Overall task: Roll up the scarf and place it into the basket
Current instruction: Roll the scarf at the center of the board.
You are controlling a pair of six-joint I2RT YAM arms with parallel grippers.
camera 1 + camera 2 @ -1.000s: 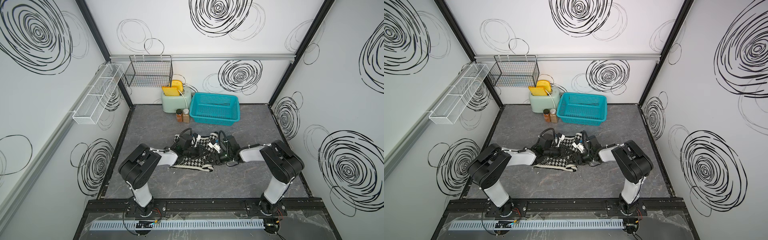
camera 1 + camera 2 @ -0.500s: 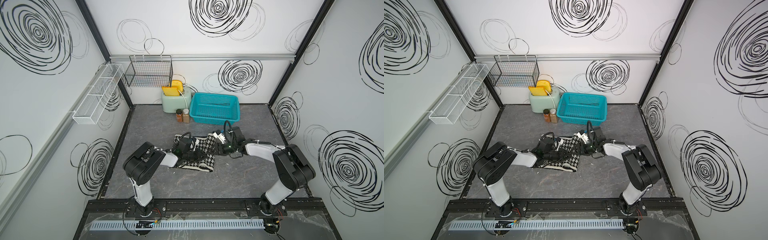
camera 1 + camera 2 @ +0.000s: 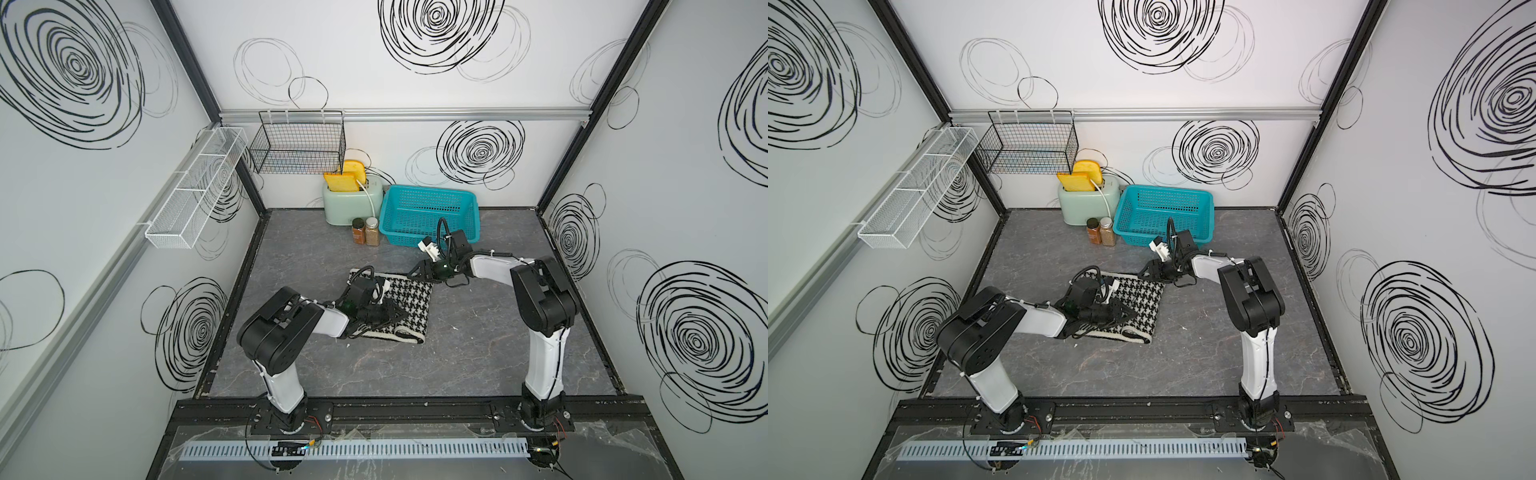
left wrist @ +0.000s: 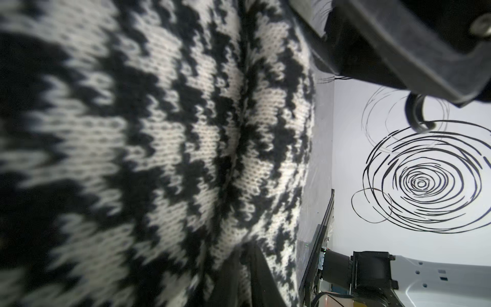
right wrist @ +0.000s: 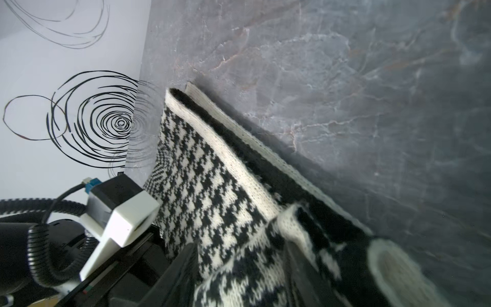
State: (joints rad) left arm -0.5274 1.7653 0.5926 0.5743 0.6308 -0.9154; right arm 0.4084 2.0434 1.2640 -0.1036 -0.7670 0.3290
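The scarf [image 3: 409,305] lies folded on the bench [image 3: 478,332], houndstooth up, well apart from the basket [image 3: 409,226]. My left hand [image 3: 397,314] is clamped on cloth near its front edge. My right hand [image 3: 415,273] straddles the far corner; whether it grips, I cannot tell.

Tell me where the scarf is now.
In both top views the scarf lies mid-table, nearer the robot than the basket, with the left gripper resting on it.

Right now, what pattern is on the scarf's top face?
The scarf shows black-and-white houndstooth, clearest in the right wrist view.
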